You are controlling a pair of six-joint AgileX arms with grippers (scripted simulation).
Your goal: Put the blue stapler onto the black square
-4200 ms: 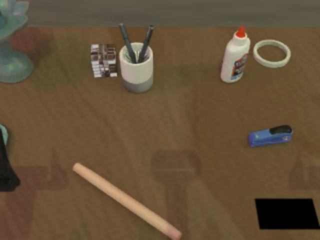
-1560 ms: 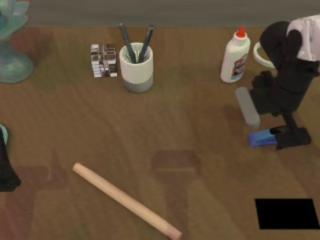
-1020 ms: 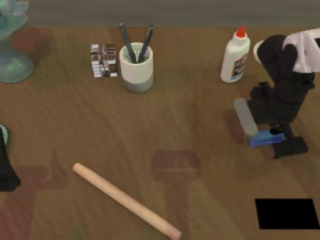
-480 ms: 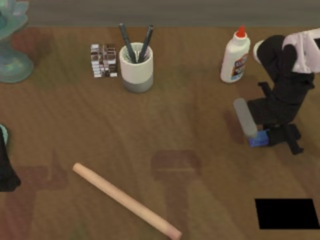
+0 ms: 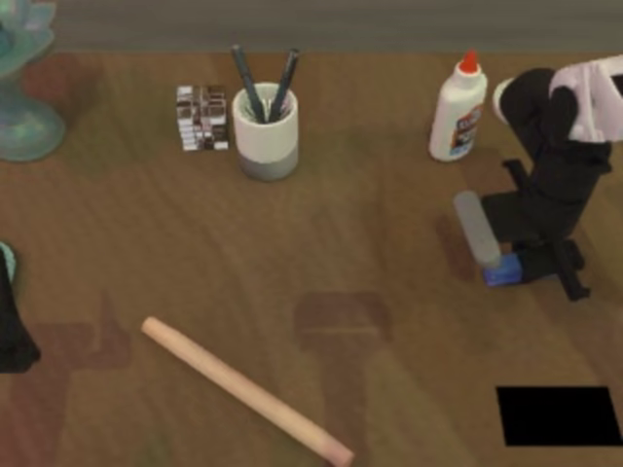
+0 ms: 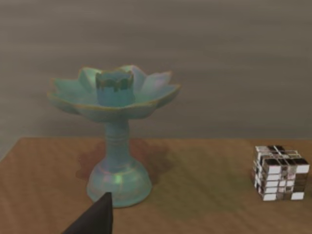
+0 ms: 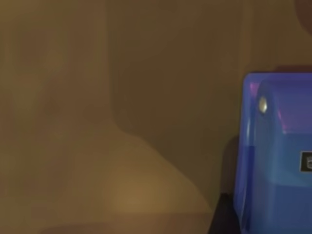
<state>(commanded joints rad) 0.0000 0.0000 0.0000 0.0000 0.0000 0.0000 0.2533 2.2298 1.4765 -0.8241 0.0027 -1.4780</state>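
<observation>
Top view: right gripper point(image 5: 540, 265) down over the stapler point(image 5: 500, 272) at the table's point(image 5: 389, 233) right side, only the stapler's blue left end showing past the black fingers. Fingers set either side of the stapler; whether clenched on it or merely around it, cannot tell. Stapler apparently on the wood, well apart from the black square point(image 5: 558, 415), which lies near the front right corner, bare. Glue bottle point(image 5: 458, 109) upright behind the gripper, a white ring point(image 5: 503, 97) mostly hidden by the arm beside it. Pen cup point(image 5: 265, 131) with two dark pens at the back middle, a mirrored cube point(image 5: 201, 118) just beside it on the left. Teal candle stand point(image 5: 21, 88) at the back left corner. Wooden rod point(image 5: 245, 389) lying diagonally at the front, left of centre. Left gripper point(image 5: 10, 321) parked at the left edge, only partly in view; fingers' state cannot be told.

Left wrist view: candle stand point(image 6: 114, 141) upright on the wood, cube point(image 6: 279, 172) further off, one dark fingertip point(image 6: 95, 219) at the frame's edge.

Right wrist view: stapler point(image 7: 275, 151) very close, blue body filling one side, bare wood beyond.
</observation>
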